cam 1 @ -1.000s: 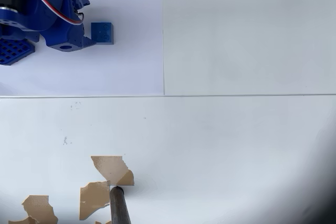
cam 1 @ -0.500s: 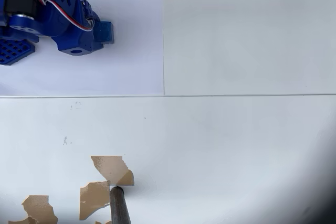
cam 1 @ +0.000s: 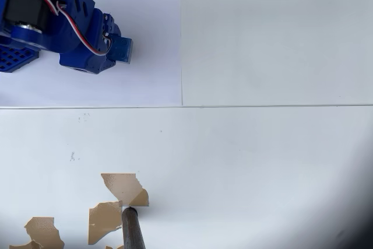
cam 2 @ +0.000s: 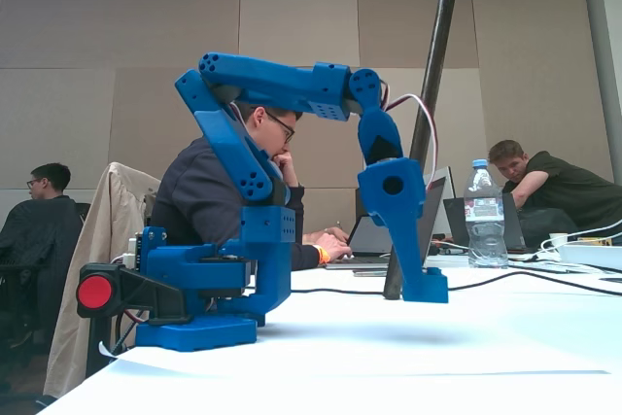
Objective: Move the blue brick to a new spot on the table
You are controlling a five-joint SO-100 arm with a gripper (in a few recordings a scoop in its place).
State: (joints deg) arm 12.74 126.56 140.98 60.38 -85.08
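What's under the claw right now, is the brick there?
In the overhead view the small square blue plastic brick pokes out beside the blue claw, in the air above the white paper sheet. The claw covers its left part, so the grip cannot be judged.

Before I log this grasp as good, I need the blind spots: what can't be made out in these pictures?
- Small square blue plastic brick: overhead view, its left side sits under the blue two-finger gripper; studs unreadable.
- Gripper state: the wrist housing covers the fingers from above; in the fixed view brick and gripper merge, same blue.
- Height above the white table: neither view settles exactly how high the brick is lifted.
- Blue perforated plate: cut by the left edge, under the arm.
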